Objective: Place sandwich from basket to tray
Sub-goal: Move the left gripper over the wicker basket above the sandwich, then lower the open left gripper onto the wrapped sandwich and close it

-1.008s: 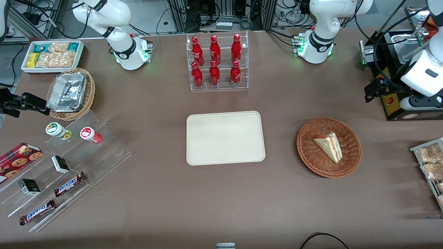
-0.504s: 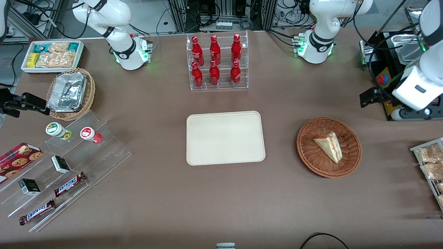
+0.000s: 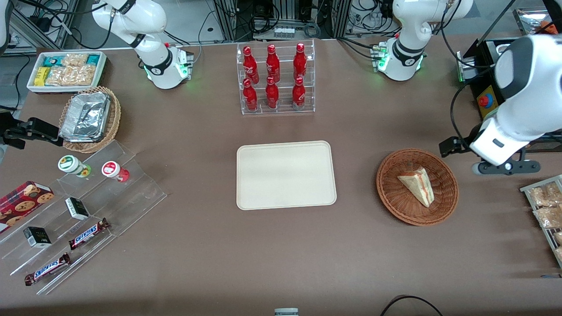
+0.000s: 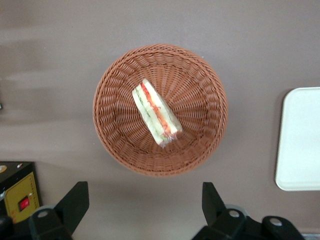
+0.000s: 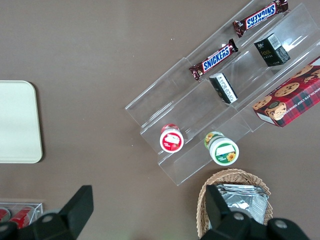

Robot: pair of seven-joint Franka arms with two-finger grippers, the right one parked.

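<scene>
The sandwich (image 3: 417, 186) (image 4: 156, 114), a pale wrapped wedge with red and green filling at its edge, lies inside the round reddish-brown basket (image 3: 388, 195) (image 4: 200, 75). The cream tray (image 3: 285, 175) (image 4: 300, 140) lies flat in the middle of the table, beside the basket, with nothing on it. My left gripper (image 3: 505, 168) (image 4: 144, 205) hangs above the table just outside the basket's rim, toward the working arm's end. Its fingers (image 4: 75, 202) stand wide apart, open, with only bare table between them.
A black box with a red button (image 3: 485, 101) stands near the arm. A wire rack of snack packets (image 3: 546, 210) sits at the table's edge. A clear rack of red bottles (image 3: 275, 79) stands farther from the front camera than the tray.
The left arm has swung from the black box toward the basket and nearer to the front camera. Sandwich, basket and tray have not moved.
</scene>
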